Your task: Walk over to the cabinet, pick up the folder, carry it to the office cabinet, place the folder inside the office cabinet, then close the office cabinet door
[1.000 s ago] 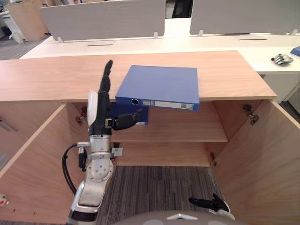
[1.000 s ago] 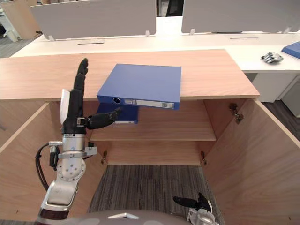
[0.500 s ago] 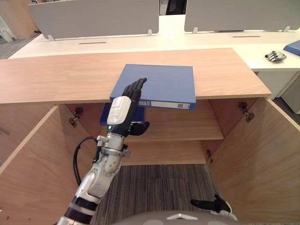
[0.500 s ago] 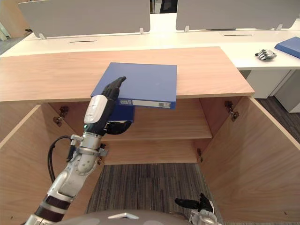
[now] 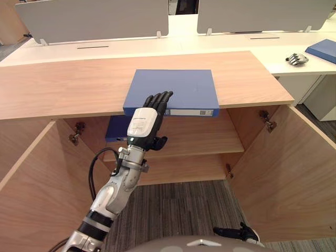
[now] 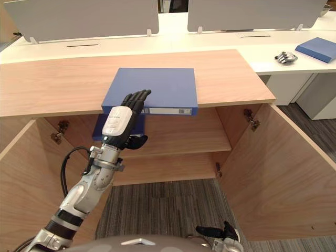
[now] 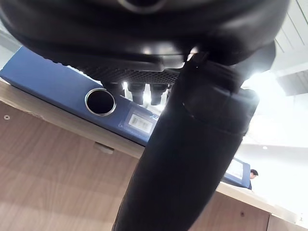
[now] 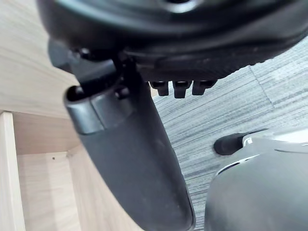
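Note:
A blue folder (image 5: 176, 88) lies flat on the wooden cabinet top (image 5: 63, 86), its spine (image 7: 62, 89) overhanging the front edge. My left hand (image 5: 146, 122) reaches up from below. Its straight fingers (image 6: 135, 98) rest on the folder's top near the front left corner, and the thumb (image 5: 158, 142) sits below the cabinet top, apart from the folder. The cabinet stands with both doors open, and a second blue folder (image 5: 114, 131) lies on its inner shelf (image 5: 205, 139). My right hand (image 8: 125, 144) hangs low beside the right door (image 5: 286, 173), fingers relaxed and holding nothing.
The left door (image 5: 29, 199) stands open at my left. Behind the cabinet run white desks with grey partitions (image 5: 94, 18). On the far right desk lie another blue folder (image 5: 321, 50) and a small dark hand-like object (image 5: 296, 59). Grey carpet (image 5: 173, 210) lies between the doors.
My left hand has swung from upright beside the folder to lie with its fingers on the folder's front edge. The camera has shifted; the folder has slid slightly to the right on the cabinet top.

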